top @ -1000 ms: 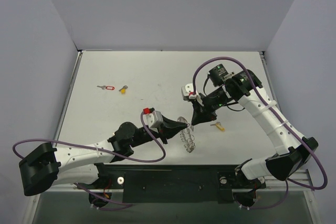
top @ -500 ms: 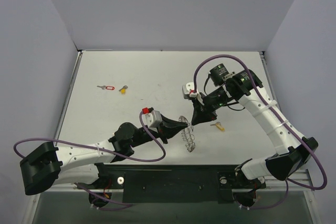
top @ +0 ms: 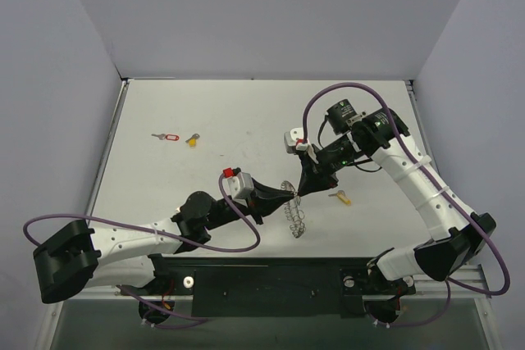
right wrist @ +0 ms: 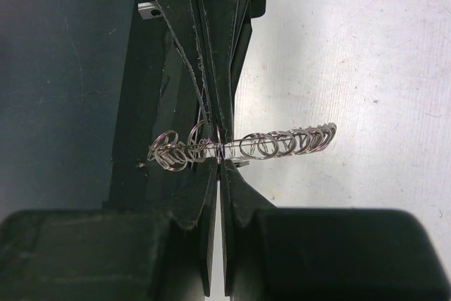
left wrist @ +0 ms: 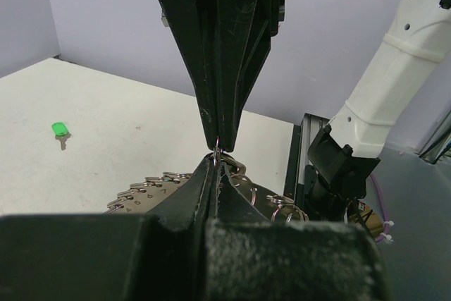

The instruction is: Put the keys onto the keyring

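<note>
Two tools meet tip to tip over the near middle of the tabletop [top: 246,112], and the keyring [top: 294,215] is caught between them. The left tool [top: 289,195] has its fingers pressed together on the silvery wire. The right tool [top: 302,192] is likewise pressed together, nipping the same stretch of wire from the other side. From there the keyring slopes down toward me, its low end well above the tabletop. In my wrist views it reads as a row of small wire loops, and I cannot tell whether any key hangs on it.

The tabletop is a pale, matt white sheet, boxed in by plain lilac-grey walls [top: 271,14] on three sides. Purple cables [top: 205,245] loop off both arms.

Counting loose keys, I see three from above. A red-tagged key [top: 168,137] and a yellow key [top: 193,140] lie near each other at far left, well apart from the keyring. An orange-yellow key [top: 340,197] lies just right of the tools. A green key [left wrist: 60,130] shows only in the left wrist view, alone on the tabletop.
</note>
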Tool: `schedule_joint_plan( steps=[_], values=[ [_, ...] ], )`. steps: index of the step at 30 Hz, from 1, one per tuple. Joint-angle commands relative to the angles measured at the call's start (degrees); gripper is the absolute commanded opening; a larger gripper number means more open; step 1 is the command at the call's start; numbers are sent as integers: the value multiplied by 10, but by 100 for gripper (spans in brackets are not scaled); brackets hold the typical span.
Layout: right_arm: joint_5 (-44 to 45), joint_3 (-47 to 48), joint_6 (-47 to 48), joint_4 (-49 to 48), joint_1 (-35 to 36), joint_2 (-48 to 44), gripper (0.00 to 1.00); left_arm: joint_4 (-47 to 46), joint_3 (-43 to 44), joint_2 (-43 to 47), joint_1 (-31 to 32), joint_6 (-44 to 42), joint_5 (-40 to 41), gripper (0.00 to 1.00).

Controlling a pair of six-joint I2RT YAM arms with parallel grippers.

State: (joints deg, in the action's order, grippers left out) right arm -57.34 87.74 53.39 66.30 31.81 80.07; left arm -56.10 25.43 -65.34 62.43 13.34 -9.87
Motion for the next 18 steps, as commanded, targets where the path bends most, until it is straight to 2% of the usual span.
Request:
schedule_joint_plan(
  steps=[1,18],
  values=[
    [-41,0,-6,0,-3,0,0,-38,10,-2,0,5,-7,0],
    [-37,-2,-7,-2,-3,3,0,6,24,0,0,-7,-16,0]
  ],
)
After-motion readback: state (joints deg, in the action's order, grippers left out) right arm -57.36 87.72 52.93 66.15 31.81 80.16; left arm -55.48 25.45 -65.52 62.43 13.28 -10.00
